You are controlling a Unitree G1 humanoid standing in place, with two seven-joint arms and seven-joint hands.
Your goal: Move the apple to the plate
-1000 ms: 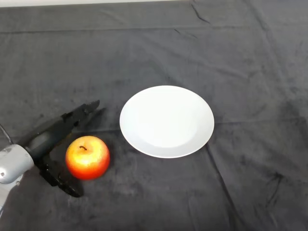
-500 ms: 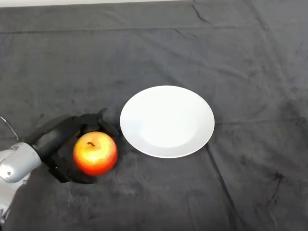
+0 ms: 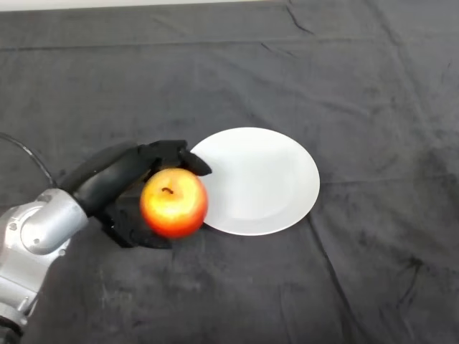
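Cloth (image 3: 373,86) over the whole table: dark grey, soft and napped like velvet, creased in long folds across the far side and rumpled toward the right edge.

Plate (image 3: 265,179) near the middle of the cloth: white, round, smooth and glossy, with a shallow well and a broad plain rim; lying flat, nothing on its right and far parts.

Arm (image 3: 36,240) coming in from the lower left: silver-grey, rounded metal shell at the wrist, then a black sleeve leading up to the hand.

Hand (image 3: 129,215), the left one: black, matte, thick-fingered; curled round the apple from behind and from below, fingers arched over the far side with their tips (image 3: 190,159) reaching past the plate's left rim, thumb side tucked under the near side. Clamped on the fruit, not spread.

Apple (image 3: 174,202): round, glossy, red on the near and lower flanks, fading to yellow-orange round the top, with a short dark stem set in a shallow dimple. Held in the hand at the plate's left edge, overlapping that rim in the head view; seemingly lifted clear of the cloth, though hard to tell whether touching the plate or above it.
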